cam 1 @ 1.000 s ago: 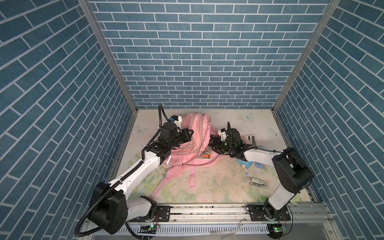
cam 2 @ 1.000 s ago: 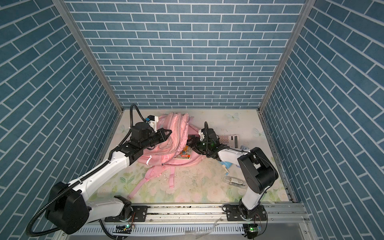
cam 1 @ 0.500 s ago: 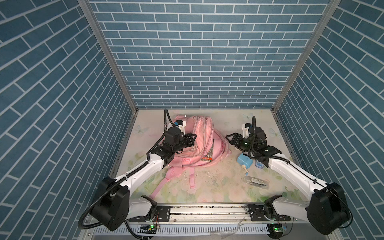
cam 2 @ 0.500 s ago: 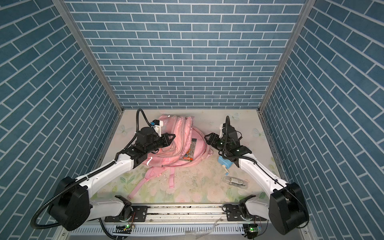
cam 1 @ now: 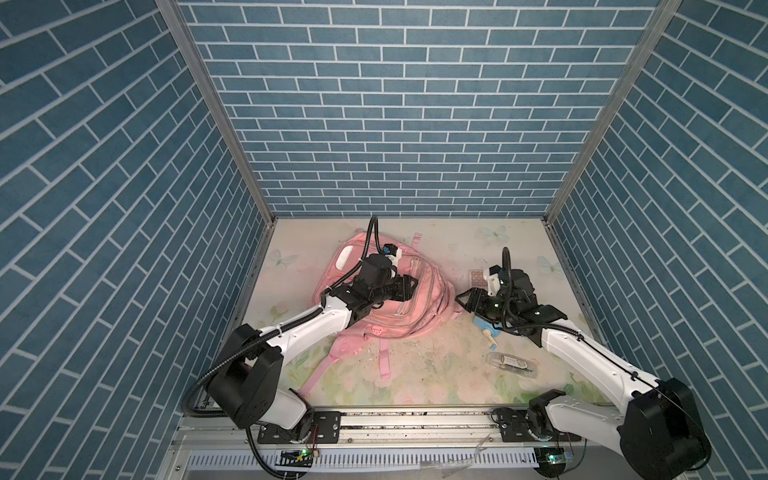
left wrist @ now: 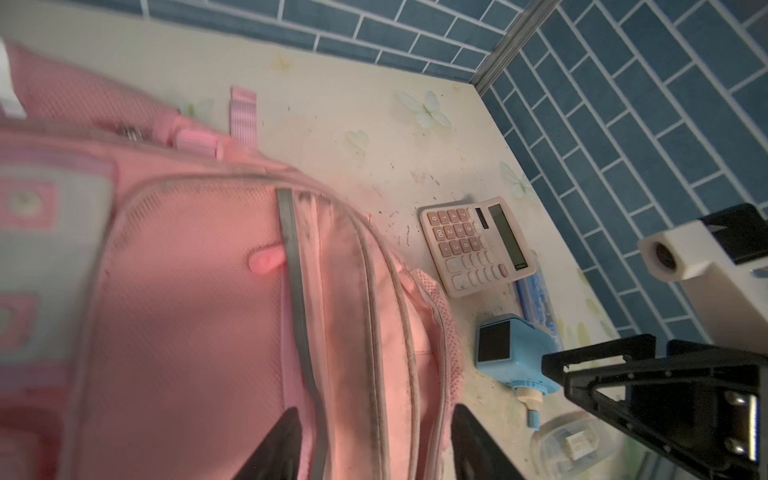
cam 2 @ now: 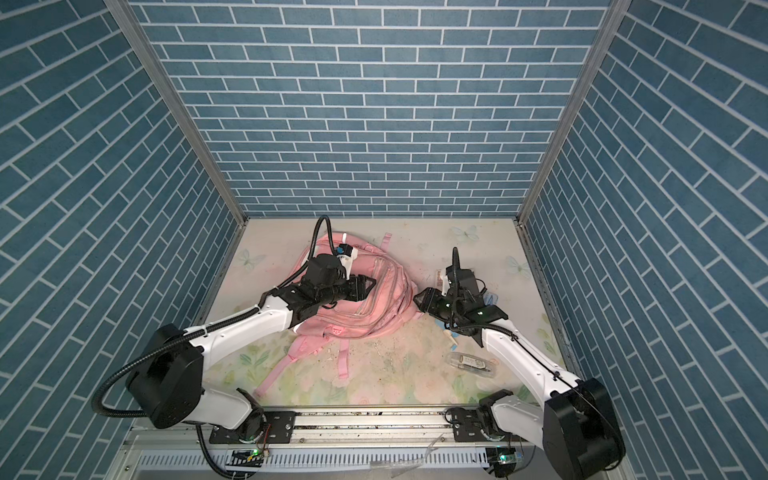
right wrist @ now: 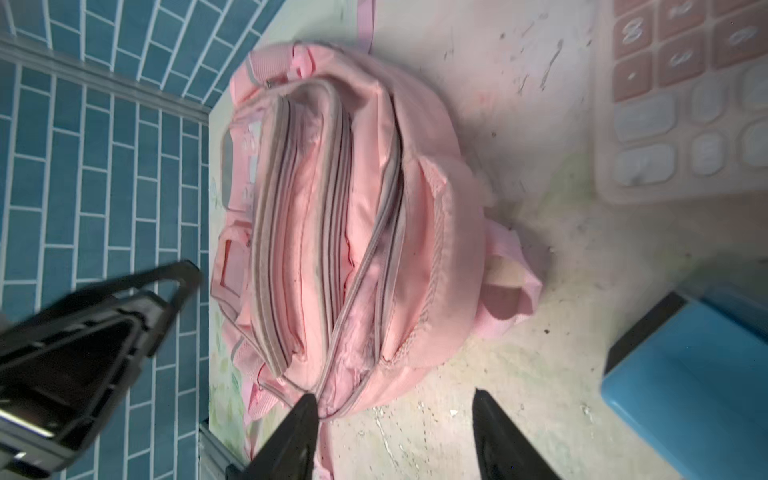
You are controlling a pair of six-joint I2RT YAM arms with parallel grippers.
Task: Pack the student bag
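Observation:
The student bag (cam 1: 419,309) is a large pink backpack lying flat on the floral table, left of centre in both top views (cam 2: 384,309). My left gripper (cam 1: 411,286) hovers open over its top face, and the jaws straddle the grey zip lines (left wrist: 374,415) with nothing between them. My right gripper (cam 1: 463,299) stands open just off the bag's right edge. In the right wrist view the bag (right wrist: 353,208) shows a partly open zip, and the right gripper (right wrist: 395,397) is empty above bare table.
A pink calculator (left wrist: 478,249) lies right of the bag, with a blue box-shaped item (left wrist: 515,353) beside it under the right arm (cam 1: 484,326). A clear case (cam 1: 513,364) lies nearer the front. The bag's straps (cam 1: 384,357) trail toward the front rail.
The left gripper has opened and let go of the bag's flap, and the bag has settled flat. The right gripper has drawn back from the bag's opening to its right edge.

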